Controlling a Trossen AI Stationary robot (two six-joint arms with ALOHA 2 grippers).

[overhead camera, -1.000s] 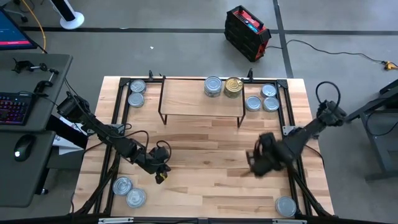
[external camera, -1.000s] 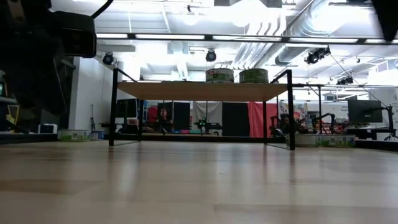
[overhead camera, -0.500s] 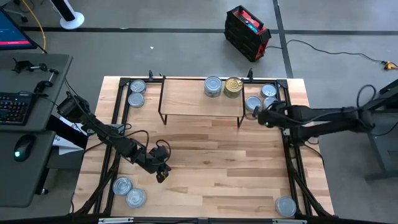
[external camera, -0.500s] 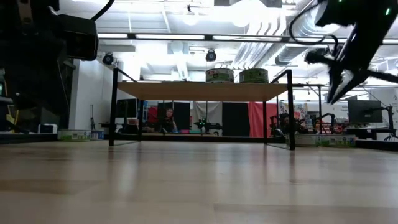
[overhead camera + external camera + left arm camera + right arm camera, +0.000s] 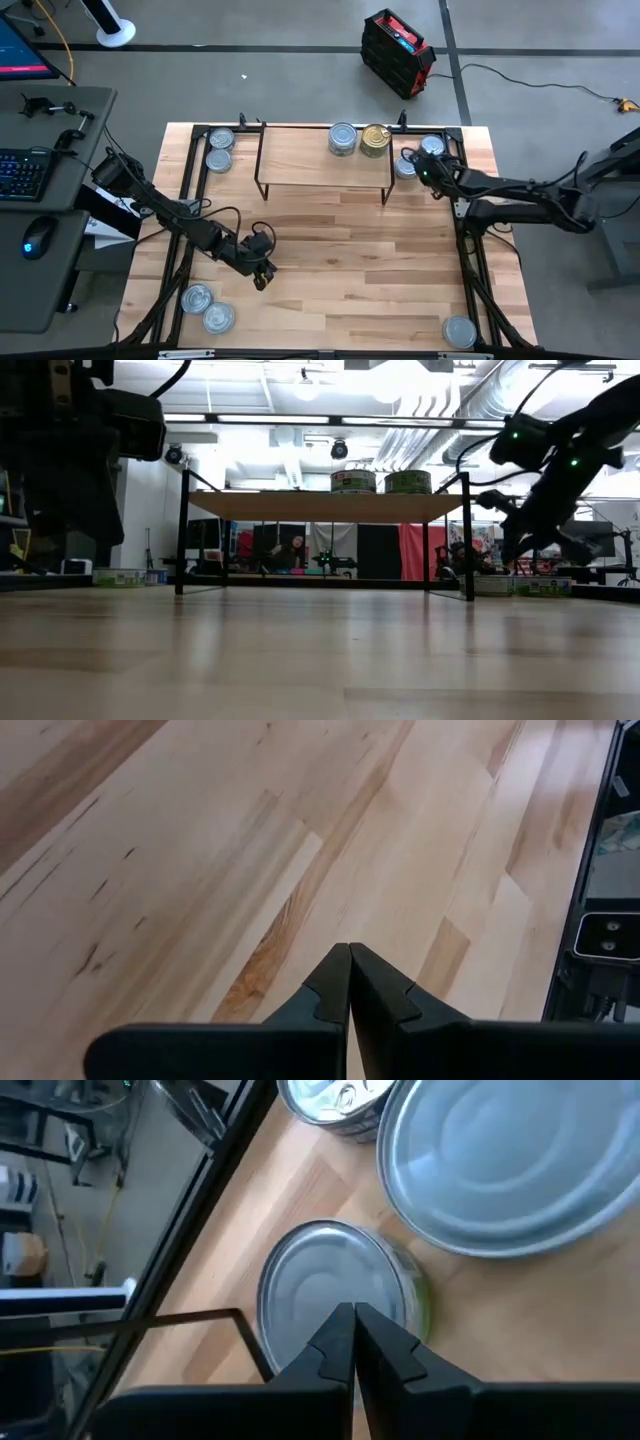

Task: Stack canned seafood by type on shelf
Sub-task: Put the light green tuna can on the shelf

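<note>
Wooden table (image 5: 330, 250) carries shelf (image 5: 310, 160) — two tins (image 5: 343, 139) on it.

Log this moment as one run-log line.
right gripper: shut, empty, above tin beside shelf | left gripper: shut, empty, over table

Nine silver-lidded tins (image 5: 342, 138), one gold tin (image 5: 376, 139), one shelf (image 5: 325, 155), two arms (image 5: 200, 233)

Two dark, slender jointed arms are seen, with black cables looped along their links. Green indicator lights are shown on one arm. Each end effector (image 5: 349, 982) (image 5: 354, 1342) is formed of two black, tapered fingers.
</note>
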